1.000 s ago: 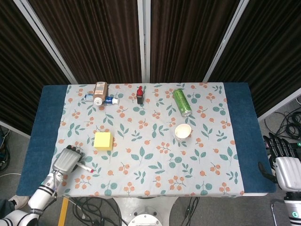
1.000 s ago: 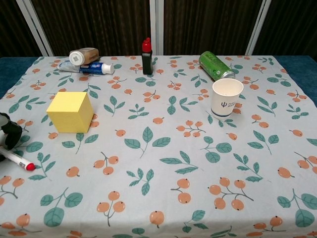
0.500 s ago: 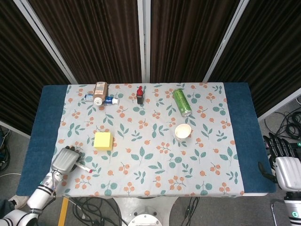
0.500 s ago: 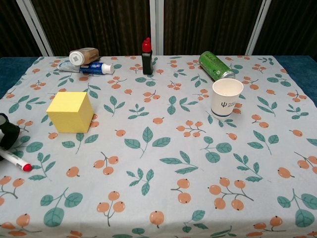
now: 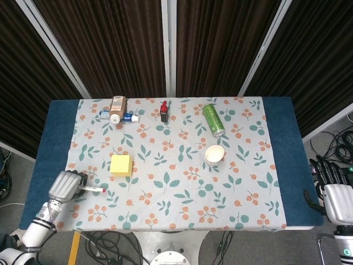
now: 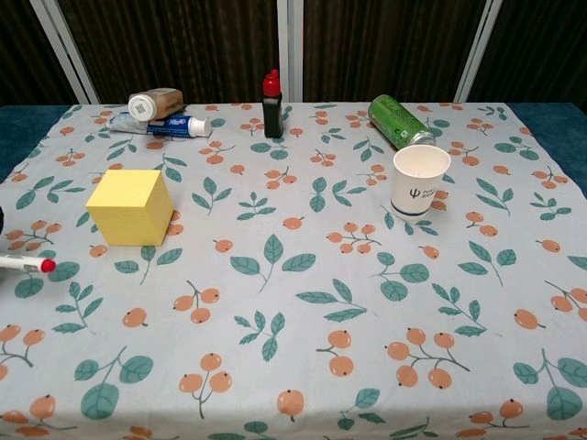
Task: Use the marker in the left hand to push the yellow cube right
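Yellow cube (image 5: 121,165) sits on the floral cloth (image 5: 182,187) of the bench (image 5: 52,143), toward 9 o'clock of the cloth's centre. In the chest view the cube (image 6: 130,206) shows a flat pale-yellow top and 2 slightly darker side faces, with sharp edges, plain and unmarked; all faces visible look clean. Left robot hand (image 5: 63,186) is at about 8 o'clock from the cube, near the cloth's left edge, fingers curled round the marker (image 5: 94,190). Marker has a white barrel with a red tip pointing toward 3 o'clock, lying roughly level; in the chest view only the marker's (image 6: 26,265) tip end shows at the frame's left edge. Marker tip is apart from the cube, below and left of it, no contact. Right robot hand (image 5: 333,187) is off the bench at 4 o'clock, past the blue edge, fingers extended upward and holding nothing. Also on the cloth: paper cup (image 5: 214,154) upright at 3 o'clock from the cube, green can (image 5: 213,119) lying on its side at 2 o'clock.
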Controlling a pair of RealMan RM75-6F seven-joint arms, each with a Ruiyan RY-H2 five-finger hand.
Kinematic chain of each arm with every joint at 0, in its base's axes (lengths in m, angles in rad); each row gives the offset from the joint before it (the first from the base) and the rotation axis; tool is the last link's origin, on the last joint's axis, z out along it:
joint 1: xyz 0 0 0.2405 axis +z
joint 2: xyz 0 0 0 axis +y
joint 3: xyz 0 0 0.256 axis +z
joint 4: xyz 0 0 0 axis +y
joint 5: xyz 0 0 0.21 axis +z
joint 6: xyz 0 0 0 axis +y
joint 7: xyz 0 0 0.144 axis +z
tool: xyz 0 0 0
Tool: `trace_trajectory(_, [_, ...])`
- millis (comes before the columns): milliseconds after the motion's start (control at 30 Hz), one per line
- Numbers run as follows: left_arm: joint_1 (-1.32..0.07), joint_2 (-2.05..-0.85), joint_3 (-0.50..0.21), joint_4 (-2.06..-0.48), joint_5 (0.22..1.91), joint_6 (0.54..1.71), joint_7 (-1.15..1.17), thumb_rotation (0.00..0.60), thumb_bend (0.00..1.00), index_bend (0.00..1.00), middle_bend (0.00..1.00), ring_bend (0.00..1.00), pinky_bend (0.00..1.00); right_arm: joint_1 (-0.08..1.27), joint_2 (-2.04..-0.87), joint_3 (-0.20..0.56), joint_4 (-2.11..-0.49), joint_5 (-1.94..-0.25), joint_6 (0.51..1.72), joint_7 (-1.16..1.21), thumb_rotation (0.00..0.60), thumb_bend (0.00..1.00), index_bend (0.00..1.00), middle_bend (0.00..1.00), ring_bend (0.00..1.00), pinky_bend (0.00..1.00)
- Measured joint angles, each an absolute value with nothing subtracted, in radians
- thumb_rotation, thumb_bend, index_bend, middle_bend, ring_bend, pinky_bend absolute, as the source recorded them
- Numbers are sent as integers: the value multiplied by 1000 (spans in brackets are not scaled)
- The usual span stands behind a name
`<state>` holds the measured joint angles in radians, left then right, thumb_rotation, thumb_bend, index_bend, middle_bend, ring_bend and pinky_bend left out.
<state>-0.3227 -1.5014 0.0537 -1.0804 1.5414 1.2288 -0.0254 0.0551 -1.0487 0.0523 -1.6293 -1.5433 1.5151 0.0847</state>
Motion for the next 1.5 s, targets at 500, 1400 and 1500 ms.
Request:
trace_trajectory(500, [-370, -1532, -36, -934, 1418, 1084, -114, 600, 427, 690, 688, 540, 612, 53, -1042, 55, -1636, -1538, 1517, 81, 600, 300, 0, 0, 0, 0])
trace_trajectory(1400, [-588, -1601, -95, -956, 1398, 896, 18, 600, 429, 690, 688, 540, 613, 44, -1041, 55, -1612, -1523, 1514, 111, 600, 300, 0, 0, 0, 0])
trace_trajectory(1500, [-603, -1604, -102, -974, 1383, 879, 46, 600, 429, 690, 688, 540, 613, 42, -1042, 54, -1609, -1524, 1516, 115, 600, 300, 0, 0, 0, 0])
